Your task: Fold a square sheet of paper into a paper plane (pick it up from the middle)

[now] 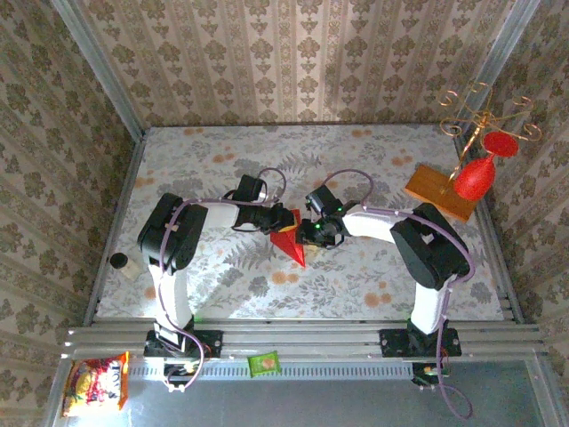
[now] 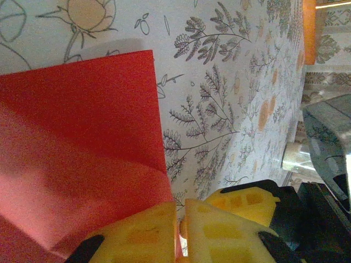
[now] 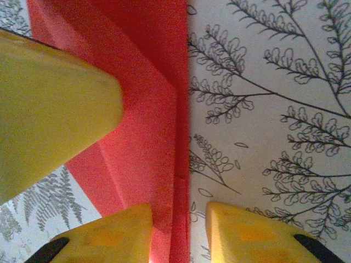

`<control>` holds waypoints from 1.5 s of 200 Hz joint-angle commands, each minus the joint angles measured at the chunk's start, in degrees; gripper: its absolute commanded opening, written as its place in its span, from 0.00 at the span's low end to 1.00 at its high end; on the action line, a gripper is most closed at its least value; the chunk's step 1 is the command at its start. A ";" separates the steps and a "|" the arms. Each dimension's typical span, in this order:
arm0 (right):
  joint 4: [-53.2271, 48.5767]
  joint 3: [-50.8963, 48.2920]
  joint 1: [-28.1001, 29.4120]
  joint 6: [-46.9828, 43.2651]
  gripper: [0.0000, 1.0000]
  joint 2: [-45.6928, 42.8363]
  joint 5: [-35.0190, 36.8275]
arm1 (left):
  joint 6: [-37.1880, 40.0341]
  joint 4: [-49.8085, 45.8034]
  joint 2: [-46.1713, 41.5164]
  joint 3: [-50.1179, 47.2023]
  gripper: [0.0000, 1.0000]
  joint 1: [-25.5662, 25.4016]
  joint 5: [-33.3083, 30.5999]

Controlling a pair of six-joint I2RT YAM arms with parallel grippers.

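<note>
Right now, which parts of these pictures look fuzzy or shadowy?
Right wrist view: the yellow shape at left is blurry from closeness, while the fern print on the table is sharp. Left wrist view: the red paper looks grainy, with a soft shadow across its fold. Top external view: evenly lit, with faint shadows under the left arm and right arm.

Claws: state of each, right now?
Left claw: closed on the red paper.
Right claw: open, fingers either side of the paper's folded edge, not clamping it.
</note>
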 commanded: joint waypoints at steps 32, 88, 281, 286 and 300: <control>-3.00 1.45 0.76 -1.25 0.31 3.28 0.10 | 1.06 -1.14 0.66 1.71 0.13 -0.34 -0.49; -4.71 2.80 1.16 -1.74 0.30 5.17 1.06 | 1.52 -2.71 -2.75 0.94 0.13 -0.34 -1.72; -8.28 5.37 3.31 -1.96 0.28 8.62 3.31 | 3.24 -5.87 0.76 2.07 0.13 -0.61 -2.51; -8.30 5.37 3.27 -1.91 0.28 8.65 3.31 | 3.26 -6.02 0.80 2.09 0.13 -0.61 -2.62; -8.30 5.38 3.40 -1.96 0.28 8.67 3.39 | 3.50 -6.45 1.02 2.18 0.12 -0.61 -2.89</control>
